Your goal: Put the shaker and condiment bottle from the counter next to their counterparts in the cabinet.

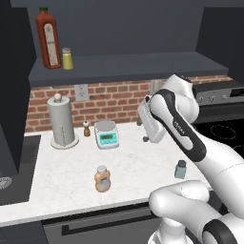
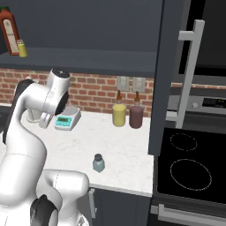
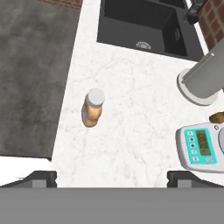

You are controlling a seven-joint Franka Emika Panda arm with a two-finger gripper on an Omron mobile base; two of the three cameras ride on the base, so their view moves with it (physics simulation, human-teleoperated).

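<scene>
Open gripper (image 3: 112, 177) above the counter (image 3: 131, 131), jaws wide and holding nothing.

Nearest, ahead of the fingertips and slightly toward the left one: condiment bottle (image 3: 92, 108), upright on the marble, well apart from the tips. Off toward the right fingertip: kitchen scale (image 3: 200, 146), then paper towel holder (image 3: 203, 78) beyond it. Farther on: dark sink (image 3: 144, 24). Behind the hand, near the counter's front edge: shaker (image 1: 180, 168), upright. Farthest, up on the cabinet (image 1: 128, 64) shelf: red bottle (image 1: 47, 39) with yellow shaker (image 1: 67, 58) just beside it.
</scene>
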